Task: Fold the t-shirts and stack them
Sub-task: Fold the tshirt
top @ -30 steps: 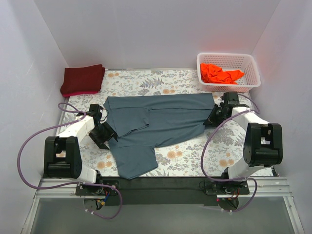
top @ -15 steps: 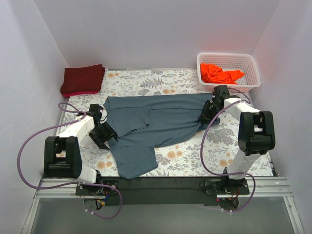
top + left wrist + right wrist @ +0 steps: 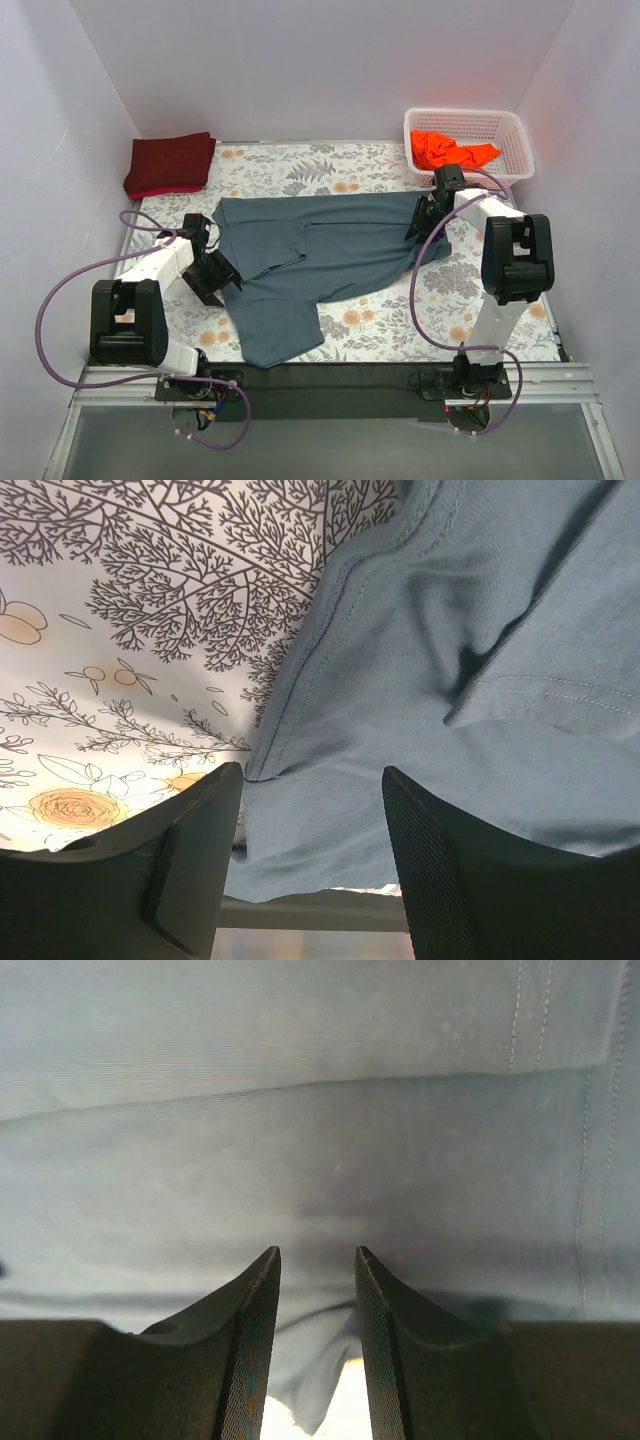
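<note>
The slate blue-grey t-shirt (image 3: 330,245) lies spread across the table's middle, its near left part folded down toward the front edge. My left gripper (image 3: 225,275) sits at the shirt's left edge; in the left wrist view (image 3: 312,815) its jaws are part open with the shirt (image 3: 480,610) lying between them. My right gripper (image 3: 422,222) is at the shirt's right edge; in the right wrist view (image 3: 318,1260) its jaws stand narrowly apart with a loose fold of the shirt (image 3: 320,1110) between them. The maroon t-shirt (image 3: 170,163) lies folded at the back left. The orange t-shirt (image 3: 452,150) is crumpled in the basket.
The white lattice basket (image 3: 465,115) stands at the back right, just behind my right arm. The floral table cover (image 3: 400,320) shows in front of the shirt. White walls close in the back and both sides.
My right gripper has moved back and a little left along the shirt's right edge, toward the basket. The left arm has not moved.
</note>
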Controlling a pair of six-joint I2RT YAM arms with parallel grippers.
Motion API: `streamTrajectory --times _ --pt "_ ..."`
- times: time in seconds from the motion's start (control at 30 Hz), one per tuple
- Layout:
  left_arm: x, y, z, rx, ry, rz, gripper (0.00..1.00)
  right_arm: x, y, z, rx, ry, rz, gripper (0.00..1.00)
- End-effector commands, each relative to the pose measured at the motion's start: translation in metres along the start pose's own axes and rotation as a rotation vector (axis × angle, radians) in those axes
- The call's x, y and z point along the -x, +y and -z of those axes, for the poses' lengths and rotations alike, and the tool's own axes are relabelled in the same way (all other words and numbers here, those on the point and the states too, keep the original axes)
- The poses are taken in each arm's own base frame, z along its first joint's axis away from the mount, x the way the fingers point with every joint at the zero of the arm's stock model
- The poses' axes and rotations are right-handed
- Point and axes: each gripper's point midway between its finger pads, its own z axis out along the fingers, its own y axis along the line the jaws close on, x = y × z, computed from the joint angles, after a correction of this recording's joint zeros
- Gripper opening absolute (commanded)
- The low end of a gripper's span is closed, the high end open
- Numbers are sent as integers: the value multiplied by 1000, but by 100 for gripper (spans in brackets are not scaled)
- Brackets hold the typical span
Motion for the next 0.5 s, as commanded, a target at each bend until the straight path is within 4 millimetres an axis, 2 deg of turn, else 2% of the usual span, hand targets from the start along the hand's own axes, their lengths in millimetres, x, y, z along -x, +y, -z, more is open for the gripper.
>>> streamTrajectory --times 0.0,0.1,0.13,0.2,0.33,0.4,0.43,0.47 --pt "8 -13 9 -51 -30 -19 57 6 -2 -5 -22 7 28 43" --pt "8 -14 12 -55 -34 -19 57 17 4 3 -9 -22 60 43" --pt "9 -15 13 -57 -38 -20 57 25 8 13 -6 -52 84 43" --pt "10 -15 14 -57 -43 -20 57 32 10 25 -15 -84 109 49" --pt "10 -15 13 -58 -43 -20 59 41 19 62 8 -176 174 61" --pt "10 -15 12 -58 -41 -20 60 34 15 69 19 -179 198 65" --pt "9 -15 12 -57 -40 -22 60 32 14 78 35 -200 210 68" --pt "10 -15 12 -59 -40 -23 61 18 7 73 51 -171 208 68"
